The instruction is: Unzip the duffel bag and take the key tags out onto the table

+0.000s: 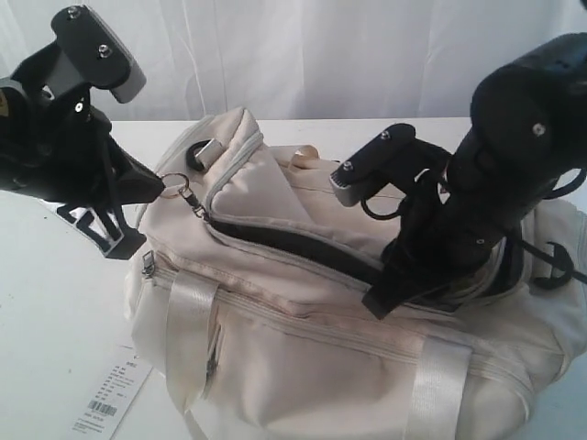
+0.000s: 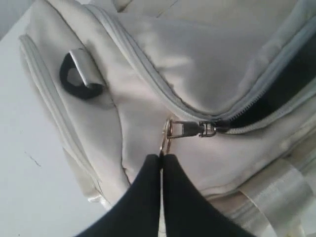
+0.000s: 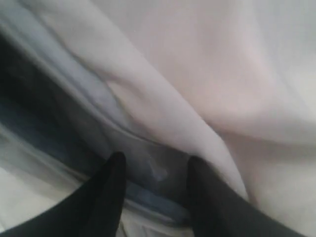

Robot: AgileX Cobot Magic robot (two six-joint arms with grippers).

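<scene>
Left jaws pinch the zip ring (image 2: 166, 132) at the left end of the duffel bag (image 1: 303, 357); right jaws, spread apart and empty, sit over its long dark gap (image 1: 303, 246)

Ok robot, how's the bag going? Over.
Left gripper shut on zipper ring. Right gripper open. Duffel bag partly unzipped. Key tags unseen.

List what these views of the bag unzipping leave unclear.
- Key tags: seen in no view. In the exterior view the duffel bag opening shows only dark lining, and the right arm covers its far end.
- Right gripper: the right wrist view is a close-up blur, so what lies between its jaws cannot be told.
- Paper label: exterior view, print too small to read.
</scene>
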